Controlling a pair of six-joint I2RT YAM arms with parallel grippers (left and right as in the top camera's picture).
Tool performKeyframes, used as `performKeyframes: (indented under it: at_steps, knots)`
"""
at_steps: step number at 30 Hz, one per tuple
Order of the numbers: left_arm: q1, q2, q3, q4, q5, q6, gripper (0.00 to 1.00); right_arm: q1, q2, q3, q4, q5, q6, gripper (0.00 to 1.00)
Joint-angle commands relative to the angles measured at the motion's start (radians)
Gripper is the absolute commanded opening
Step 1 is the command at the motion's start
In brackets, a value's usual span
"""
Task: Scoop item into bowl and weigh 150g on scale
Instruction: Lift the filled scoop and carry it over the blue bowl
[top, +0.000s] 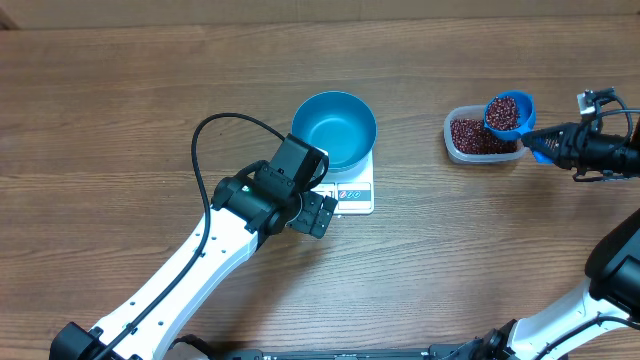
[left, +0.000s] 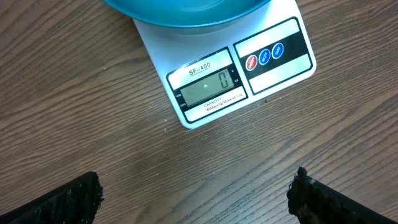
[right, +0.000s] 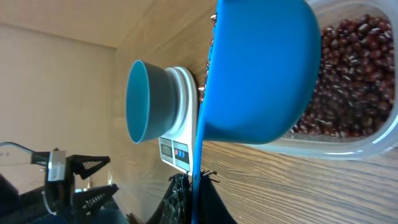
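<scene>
Scoop is loaded with beans above the tub, the right fingers clenched on its handle, which trails right. The empty bowl waits on the scale, well off left. The left fingers hang released beside the display.

Scale label reads "SF-400"; display shows "0" (smaller print underneath illegible).

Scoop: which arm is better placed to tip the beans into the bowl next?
Right. The right gripper is shut on the scoop by its handle, and the scoop is full of beans over the tub. The left gripper is open and empty beside the scale holding the empty bowl.
</scene>
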Motion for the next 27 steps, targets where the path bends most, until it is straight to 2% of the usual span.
performKeyframes:
  at_steps: [1,9,13,27]
  knots:
    - [0.006,-0.013,-0.001,0.001,0.009,0.019,1.0,-0.002,-0.02,0.004,-0.014,-0.104,-0.027,0.04]
    - [0.006,-0.013,-0.001,0.001,0.009,0.019,0.99,-0.002,-0.02,0.037,-0.067,-0.169,-0.035,0.03]
    - [0.006,-0.014,-0.001,0.001,0.009,0.019,1.0,-0.002,-0.02,0.037,-0.101,-0.204,-0.087,0.03]
    - [0.006,-0.013,-0.001,0.001,0.009,0.019,1.0,0.0,-0.02,0.038,-0.116,-0.277,-0.085,0.04]
